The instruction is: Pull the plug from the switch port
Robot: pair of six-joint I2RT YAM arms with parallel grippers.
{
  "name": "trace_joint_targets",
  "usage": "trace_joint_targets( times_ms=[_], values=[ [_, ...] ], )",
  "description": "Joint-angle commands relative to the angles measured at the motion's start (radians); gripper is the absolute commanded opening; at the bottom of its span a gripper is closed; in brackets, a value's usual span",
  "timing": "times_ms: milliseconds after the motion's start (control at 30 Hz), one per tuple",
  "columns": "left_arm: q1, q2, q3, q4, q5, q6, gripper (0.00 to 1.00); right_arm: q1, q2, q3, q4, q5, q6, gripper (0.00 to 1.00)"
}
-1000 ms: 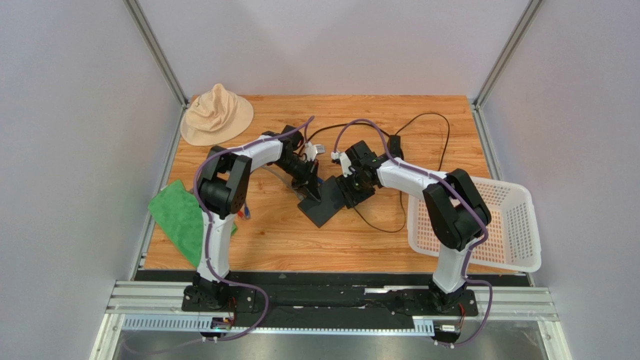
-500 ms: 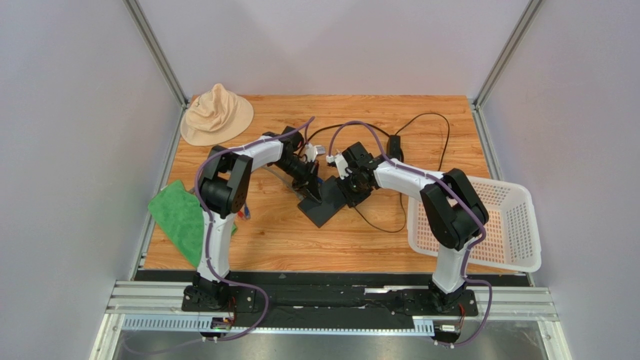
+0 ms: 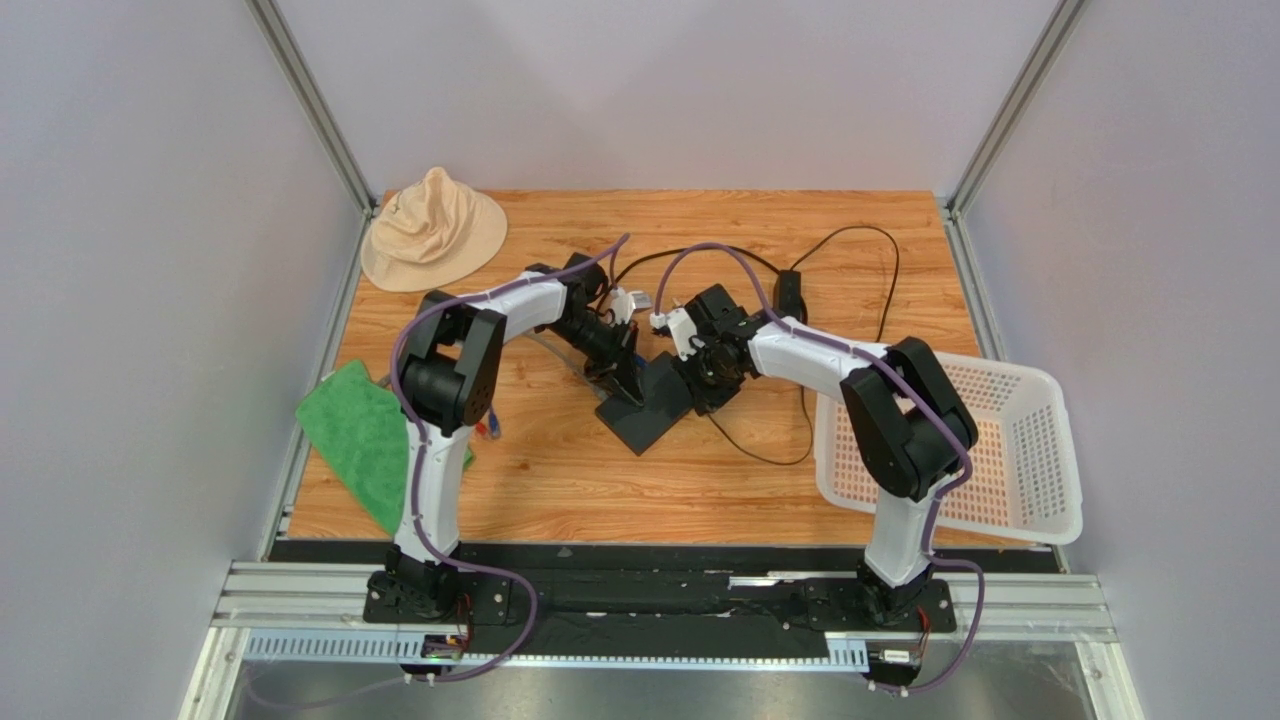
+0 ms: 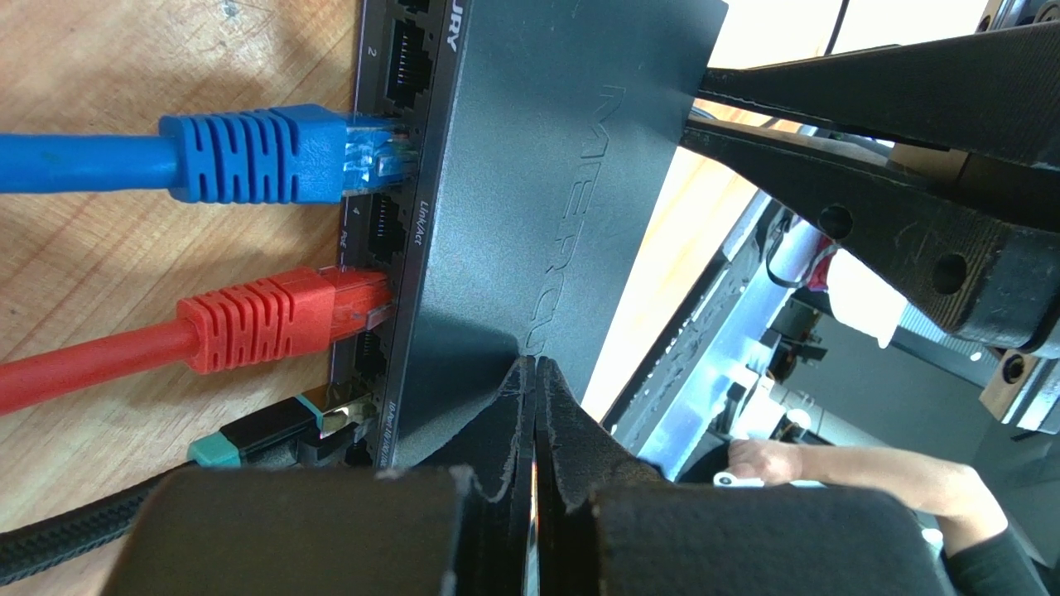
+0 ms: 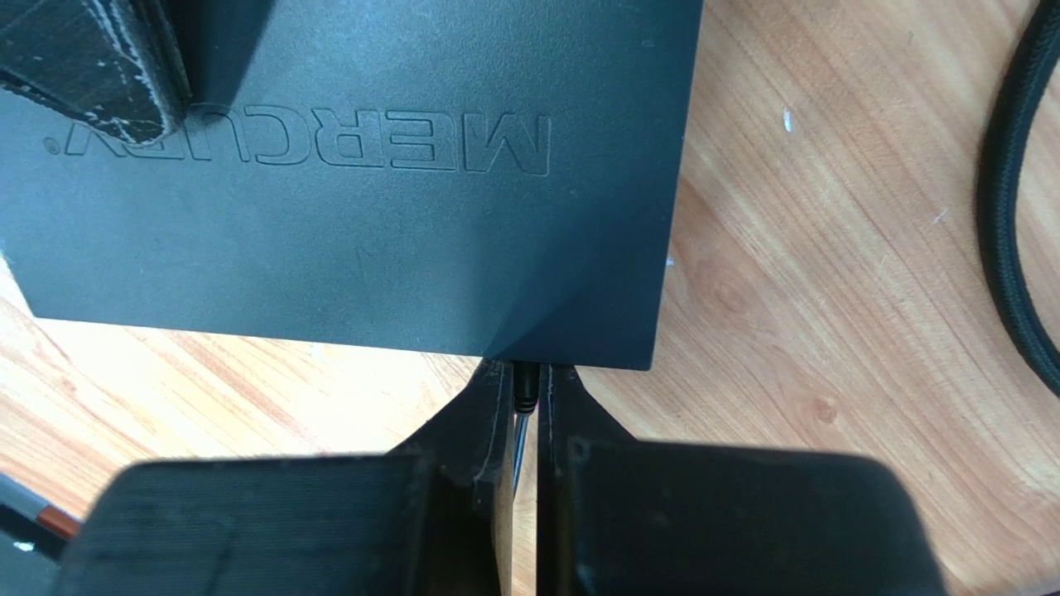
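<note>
The switch (image 3: pixel 649 416) is a flat matte-black box in the middle of the table. In the left wrist view (image 4: pixel 548 186) its socket edge holds a blue plug (image 4: pixel 280 155), a red plug (image 4: pixel 280 325) and a teal-and-black plug (image 4: pixel 261 431). My left gripper (image 4: pixel 538 373) is shut and empty, its tips resting on the switch's top near a corner (image 3: pixel 627 384). My right gripper (image 5: pixel 528 388) is shut on a small black barrel plug (image 5: pixel 526 383) that sits in the opposite edge of the switch (image 5: pixel 361 162); from above the gripper (image 3: pixel 700 384) is at the switch's right side.
A beige hat (image 3: pixel 433 228) lies at the back left, a green cloth (image 3: pixel 358 435) at the left edge, a white basket (image 3: pixel 992 450) at the right. A black adapter (image 3: pixel 789 285) and black cables (image 5: pixel 1020 211) lie behind and right of the switch.
My right gripper has shifted slightly left against the switch's edge. The left gripper and the switch have barely moved.
</note>
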Motion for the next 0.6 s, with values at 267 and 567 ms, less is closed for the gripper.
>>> trace_joint_targets(
  times_ms=[267,567],
  values=[
    [-0.002,0.052,0.023,0.005,-0.109,0.052,0.00,0.014,-0.048,-0.054,0.030,-0.003,0.005,0.00],
    [-0.007,0.065,0.036,-0.001,-0.095,0.058,0.00,0.016,-0.052,-0.047,0.061,0.023,0.014,0.00]
  ],
)
